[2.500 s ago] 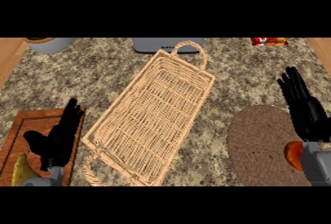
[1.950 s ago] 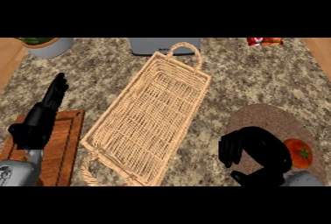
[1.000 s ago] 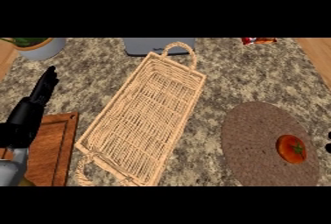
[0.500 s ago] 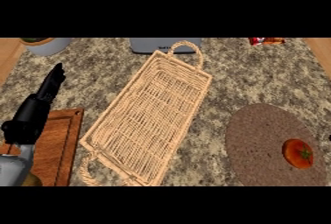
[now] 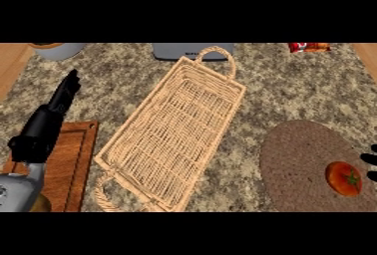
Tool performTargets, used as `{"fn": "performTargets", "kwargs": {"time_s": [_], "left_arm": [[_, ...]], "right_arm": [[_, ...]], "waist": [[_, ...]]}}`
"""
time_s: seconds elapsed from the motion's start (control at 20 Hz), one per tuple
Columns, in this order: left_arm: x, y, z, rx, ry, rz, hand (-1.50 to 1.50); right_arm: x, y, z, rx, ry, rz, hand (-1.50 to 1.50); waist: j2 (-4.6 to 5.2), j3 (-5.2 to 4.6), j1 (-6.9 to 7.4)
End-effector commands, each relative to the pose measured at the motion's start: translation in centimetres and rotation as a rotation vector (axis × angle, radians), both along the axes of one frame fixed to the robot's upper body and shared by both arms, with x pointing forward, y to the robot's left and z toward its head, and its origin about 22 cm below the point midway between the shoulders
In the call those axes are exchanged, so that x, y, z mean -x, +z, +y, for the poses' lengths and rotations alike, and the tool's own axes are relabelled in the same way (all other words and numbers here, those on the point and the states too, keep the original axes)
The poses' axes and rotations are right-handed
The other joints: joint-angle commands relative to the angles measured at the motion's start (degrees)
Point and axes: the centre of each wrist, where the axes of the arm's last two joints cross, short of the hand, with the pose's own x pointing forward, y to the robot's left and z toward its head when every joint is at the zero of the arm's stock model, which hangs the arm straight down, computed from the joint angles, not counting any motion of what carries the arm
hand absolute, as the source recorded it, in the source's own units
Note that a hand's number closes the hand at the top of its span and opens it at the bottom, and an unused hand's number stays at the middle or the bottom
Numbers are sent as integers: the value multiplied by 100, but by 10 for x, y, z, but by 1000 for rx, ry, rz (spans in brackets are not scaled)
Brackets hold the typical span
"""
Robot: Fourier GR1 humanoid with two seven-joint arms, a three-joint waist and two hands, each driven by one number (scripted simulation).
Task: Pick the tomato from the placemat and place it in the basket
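Observation:
A red tomato with a green stem lies on the brown oval placemat at the right of the counter. The long woven basket with loop handles lies diagonally in the middle and holds nothing. My left hand rests at the left with straight fingers pointing up, above the wooden board. Of my right hand only dark fingertips show at the right edge, just right of the tomato and not around it.
A wooden cutting board lies at the lower left. At the back stand a grey bowl, a grey appliance and a red packet. Wooden edges border the stone counter on both sides.
The right hand, curled low over the placemat earlier, has withdrawn to the right edge. The tomato stays on the placemat. The left hand rose and straightened.

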Motion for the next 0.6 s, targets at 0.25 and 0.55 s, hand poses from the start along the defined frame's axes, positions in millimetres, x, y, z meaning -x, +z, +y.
{"fn": "performTargets", "kwargs": {"time_s": [0.25,0.55], "left_arm": [[-9,-7,-1,-9,-15,-4,0],[1,-8,13,14,-4,-2,0]], "right_arm": [[-14,-62,-2,160,26,86,-150],[-10,-110,2,167,24,68,-150]], "waist": [[29,-5,110],[-7,-5,7]]}}
